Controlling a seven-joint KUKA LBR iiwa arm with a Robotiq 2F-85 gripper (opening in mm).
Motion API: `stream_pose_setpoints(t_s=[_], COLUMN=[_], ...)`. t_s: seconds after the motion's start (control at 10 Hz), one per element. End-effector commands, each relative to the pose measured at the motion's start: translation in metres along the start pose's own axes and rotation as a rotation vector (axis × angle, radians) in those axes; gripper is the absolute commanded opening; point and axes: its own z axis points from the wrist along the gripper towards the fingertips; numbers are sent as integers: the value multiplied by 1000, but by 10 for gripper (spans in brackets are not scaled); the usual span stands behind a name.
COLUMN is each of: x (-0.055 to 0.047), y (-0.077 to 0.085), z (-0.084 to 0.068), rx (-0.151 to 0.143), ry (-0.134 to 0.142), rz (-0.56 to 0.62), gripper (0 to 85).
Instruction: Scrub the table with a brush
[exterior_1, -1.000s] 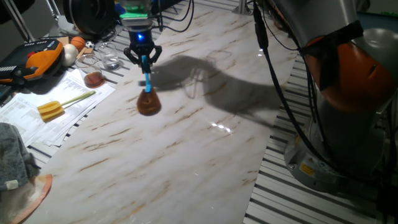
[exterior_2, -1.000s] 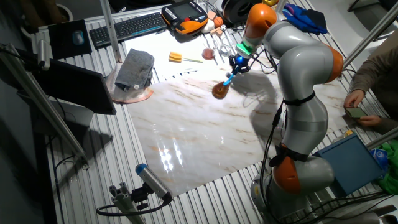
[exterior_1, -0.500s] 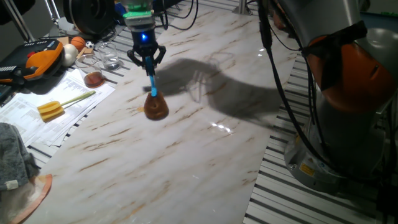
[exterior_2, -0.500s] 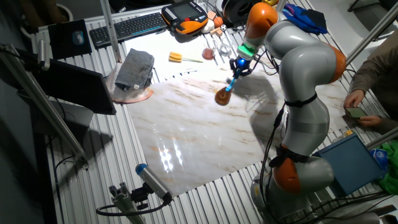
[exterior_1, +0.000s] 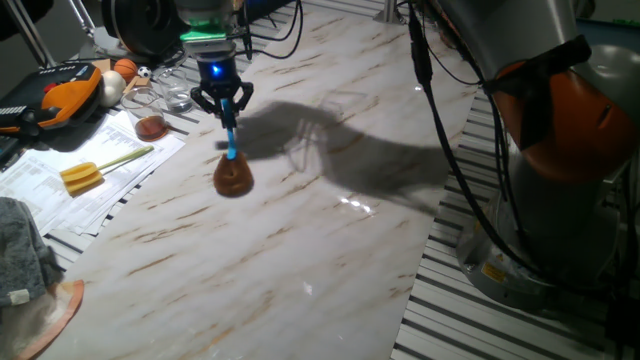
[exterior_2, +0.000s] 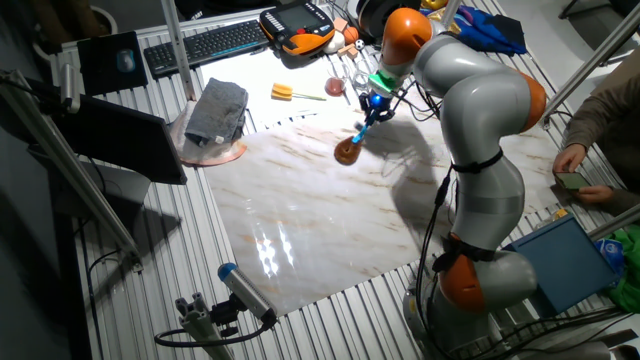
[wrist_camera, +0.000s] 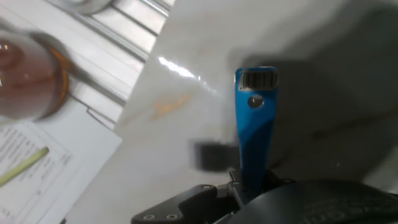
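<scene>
Marble-look worktop (exterior_1: 330, 240) is stretching across the scene, with loose papers (exterior_1: 70, 170) and a yellow-headed utensil (exterior_1: 82, 176) lying off its left edge. Further right, the tool (exterior_1: 222, 98) is clamping the blue handle of the brush (exterior_1: 232, 172), whose brown bristle head is pressing on the slab near that left edge.

Dim room, glare spots on table (exterior_1: 350, 204), arm shadow, hand view blurry.
</scene>
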Motion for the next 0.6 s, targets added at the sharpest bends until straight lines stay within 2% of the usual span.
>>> stream_pose_setpoints(t_s=[0.0, 0.1, 0.3, 0.4, 0.5], x=[-13, -20, -26, -22, -10], y=[-2, -5, -18, -25, -25], z=[1, -1, 1, -1, -2], rx=[-5, -4, -12, -17, -16], ry=[1, 7, 13, 30, 31], rz=[-21, -36, -69, -79, -62], gripper=[0, 0, 0, 0, 0])
